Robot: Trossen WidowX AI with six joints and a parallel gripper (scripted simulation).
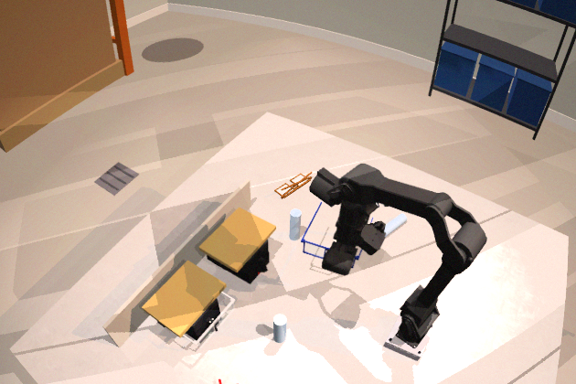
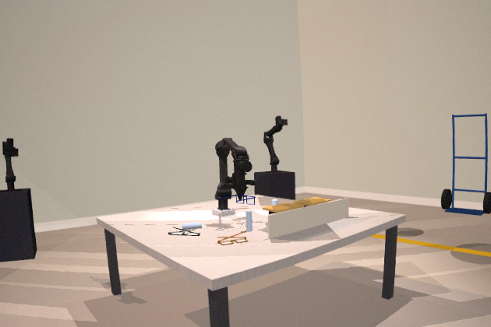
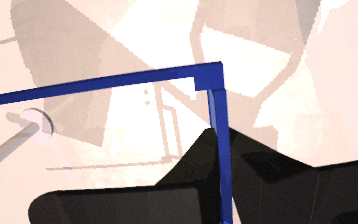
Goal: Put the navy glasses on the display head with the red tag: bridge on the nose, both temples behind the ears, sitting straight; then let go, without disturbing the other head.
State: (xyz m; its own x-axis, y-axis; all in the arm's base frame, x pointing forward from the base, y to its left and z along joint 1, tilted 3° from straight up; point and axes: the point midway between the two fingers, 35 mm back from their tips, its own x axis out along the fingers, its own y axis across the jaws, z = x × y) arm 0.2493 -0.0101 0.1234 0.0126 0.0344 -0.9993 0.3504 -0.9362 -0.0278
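Observation:
My gripper (image 1: pixel 342 261) (image 2: pixel 241 193) (image 3: pixel 216 136) is shut on the navy glasses (image 1: pixel 312 228) (image 2: pixel 247 201) (image 3: pixel 112 80). It pinches a thin blue bar near one corner of the frame and holds the glasses a little above the table, with the temples unfolded. Two display heads with flat yellow tops stand to the left in front of a pale board (image 1: pixel 177 256) (image 2: pixel 307 223): the far head (image 1: pixel 238 237) and the near head (image 1: pixel 184 297). From above their faces are hidden, and I cannot make out the red tag clearly. The glasses are well clear of both heads.
Orange glasses (image 1: pixel 293 185) (image 2: pixel 232 239) lie folded on the table. Black glasses (image 2: pixel 184 232) lie near a fallen pale cylinder (image 1: pixel 394 225) (image 2: pixel 192 225). Upright pale cylinders stand between the glasses and the heads (image 1: pixel 295 224) (image 2: pixel 249 220) and at the front (image 1: pixel 280 327).

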